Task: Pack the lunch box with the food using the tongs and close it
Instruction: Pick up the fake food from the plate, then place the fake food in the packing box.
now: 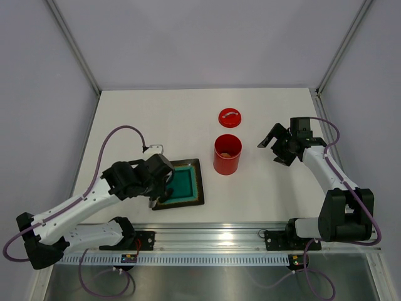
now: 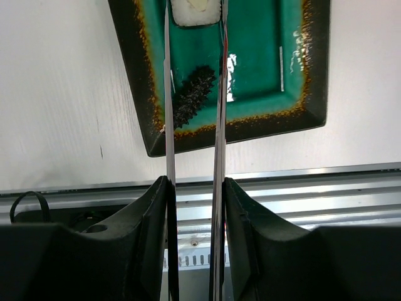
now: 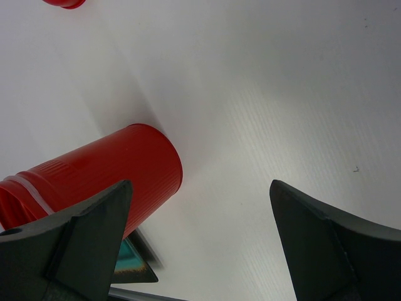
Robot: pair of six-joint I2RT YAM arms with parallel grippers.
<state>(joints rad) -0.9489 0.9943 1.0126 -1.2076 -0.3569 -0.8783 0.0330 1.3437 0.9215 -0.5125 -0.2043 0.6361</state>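
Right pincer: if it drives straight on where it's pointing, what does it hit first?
Probably bare table: only white surface shows between the fingers of the right pincer. The lunch box stands off to one side, near one finger; depth unclear.

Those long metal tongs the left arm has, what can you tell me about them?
The tongs are two slim, flat, shiny silver metal strips. The left gripper clamps them from outside, pressing the arms nearly parallel with a gap between. They reach out over the plate, where a dark stick lies between them and a white cube sits closely flanked near their tips. Whether they pinch the cube is unclear. Their joined end is out of sight.
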